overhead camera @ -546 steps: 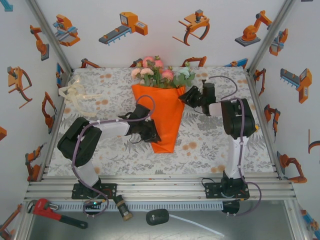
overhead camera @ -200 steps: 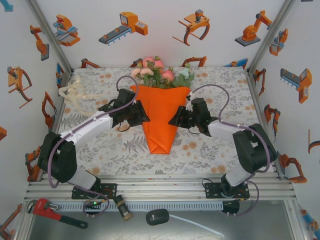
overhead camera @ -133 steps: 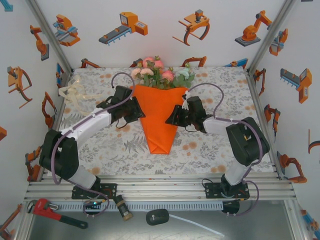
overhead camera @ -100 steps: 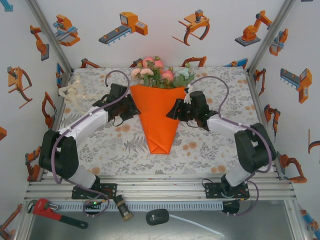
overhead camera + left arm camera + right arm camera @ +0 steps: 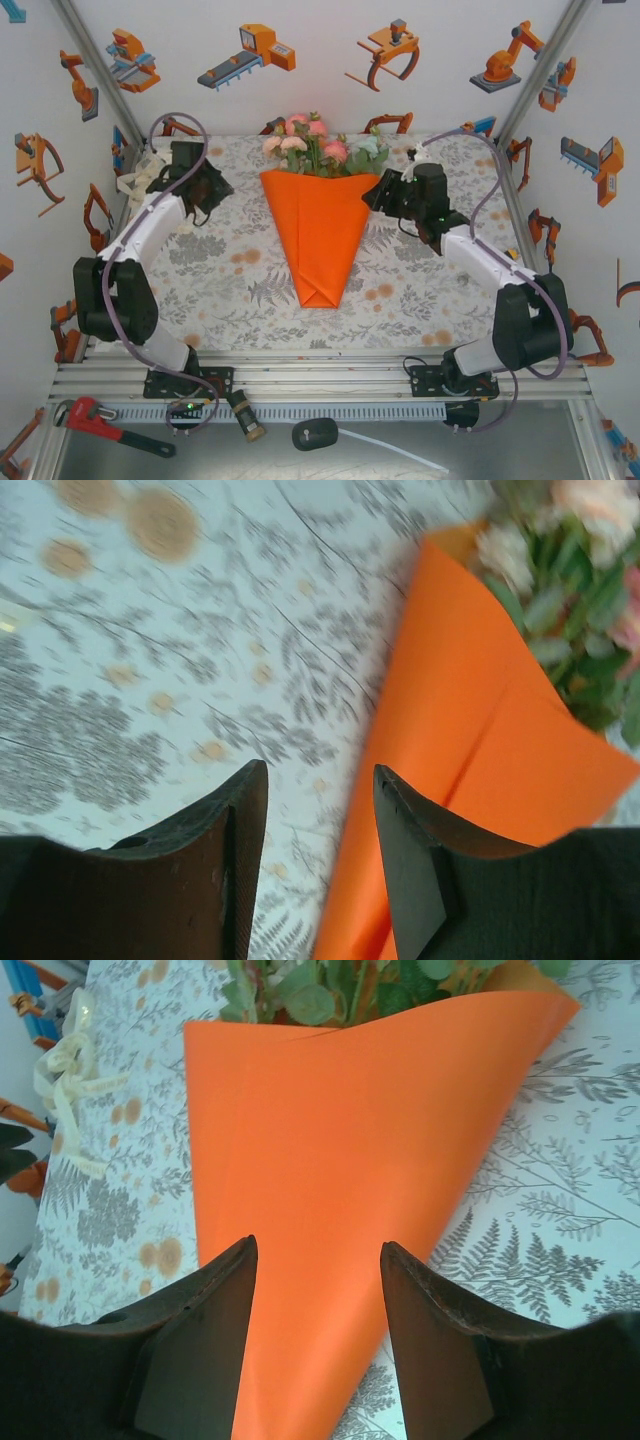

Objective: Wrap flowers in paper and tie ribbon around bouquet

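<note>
**Wrapped, not yet tied**

From overhead, a cloth printed with ferns and blossoms covers the bench (image 5: 420,290), boxed in by white walls with orange robot drawings. The bouquet (image 5: 322,215) lies at the centre. The paper (image 5: 325,265) is folded into a cone with its tip toward 6 o'clock and its mouth toward 12, and the flowers (image 5: 318,145) spill out of the mouth. The ribbon (image 5: 132,184) sits in a loose heap at about 10 o'clock from the cone, well apart from it, at the bench's left edge. The left tool (image 5: 207,192) hangs near that heap, clear of the paper. The right tool (image 5: 378,195) is at 3 o'clock, just beside the corner of the cone's mouth.

The left wrist view is blurred. The left tool's fingers are apart with nothing between them, and only cloth lies below. The cone's orange edge runs past at 3 o'clock, with flower heads at 1 o'clock.

In the right wrist view, that tool's fingers are also spread and empty, poised over the flat face of the cone. Leaves show at 12 o'clock and the ribbon at 10 o'clock, lying on the cloth.

The wrapping looks finished, since the cone holds its shape with neither tool on it. The tying seems wholly undone. The ribbon must be picked up, passed round the narrow part and knotted. Until then nothing binds the fold, so it may spring open.
</note>
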Robot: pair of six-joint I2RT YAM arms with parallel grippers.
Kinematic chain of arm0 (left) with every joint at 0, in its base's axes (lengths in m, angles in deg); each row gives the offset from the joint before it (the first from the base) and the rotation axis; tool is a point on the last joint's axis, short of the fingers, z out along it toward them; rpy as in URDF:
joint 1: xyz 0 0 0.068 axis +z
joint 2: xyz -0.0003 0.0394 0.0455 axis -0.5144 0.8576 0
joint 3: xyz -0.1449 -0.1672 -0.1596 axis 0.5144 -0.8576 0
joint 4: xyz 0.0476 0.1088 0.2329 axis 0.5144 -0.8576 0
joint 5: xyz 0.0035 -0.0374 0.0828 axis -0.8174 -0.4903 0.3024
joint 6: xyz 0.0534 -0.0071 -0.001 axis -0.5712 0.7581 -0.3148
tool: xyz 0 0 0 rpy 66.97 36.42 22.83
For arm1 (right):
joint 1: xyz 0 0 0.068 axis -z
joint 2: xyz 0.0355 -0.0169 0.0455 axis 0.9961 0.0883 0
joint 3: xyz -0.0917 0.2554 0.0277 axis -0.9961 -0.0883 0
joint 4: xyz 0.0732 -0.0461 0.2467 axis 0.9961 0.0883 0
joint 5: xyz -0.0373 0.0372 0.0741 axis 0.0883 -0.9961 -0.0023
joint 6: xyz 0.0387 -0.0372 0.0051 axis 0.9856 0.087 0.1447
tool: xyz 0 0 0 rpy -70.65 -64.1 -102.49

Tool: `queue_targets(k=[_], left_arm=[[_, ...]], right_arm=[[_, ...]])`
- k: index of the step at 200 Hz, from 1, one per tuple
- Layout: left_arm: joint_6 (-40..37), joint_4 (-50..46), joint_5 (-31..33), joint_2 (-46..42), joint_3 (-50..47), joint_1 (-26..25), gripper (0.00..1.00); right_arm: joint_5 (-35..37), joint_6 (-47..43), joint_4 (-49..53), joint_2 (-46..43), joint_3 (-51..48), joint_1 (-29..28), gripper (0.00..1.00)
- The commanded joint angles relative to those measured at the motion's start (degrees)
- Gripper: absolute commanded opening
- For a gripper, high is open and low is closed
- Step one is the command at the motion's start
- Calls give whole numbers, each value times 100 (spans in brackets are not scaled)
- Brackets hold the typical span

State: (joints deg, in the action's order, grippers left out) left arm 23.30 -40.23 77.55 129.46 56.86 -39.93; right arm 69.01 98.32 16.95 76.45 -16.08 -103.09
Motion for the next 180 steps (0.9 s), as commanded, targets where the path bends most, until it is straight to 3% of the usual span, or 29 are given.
queue_targets(k=[1,30,52,103,137,180], left_arm=[[-213,-377,418,480,384,622,47],[-493,-755,690,1538,1288,1290,47],[-828,-1257,1388,2336,2200,1410,48],[-1189,-2979,2149,3756,3961,1477,55],[-1284,-2996,2439,3814,3892,1594,58],[-1224,-2905,1771,3938,3601,1810,58]], right_arm=[[221,-137,-83,-142,-137,94,51],[145,-152,-270,-249,-353,103,52],[-2,-118,-422,-220,-497,103,52],[-417,103,-656,13,-489,109,52],[-508,91,-655,106,-443,110,52],[-553,135,-671,128,-413,106,52]])
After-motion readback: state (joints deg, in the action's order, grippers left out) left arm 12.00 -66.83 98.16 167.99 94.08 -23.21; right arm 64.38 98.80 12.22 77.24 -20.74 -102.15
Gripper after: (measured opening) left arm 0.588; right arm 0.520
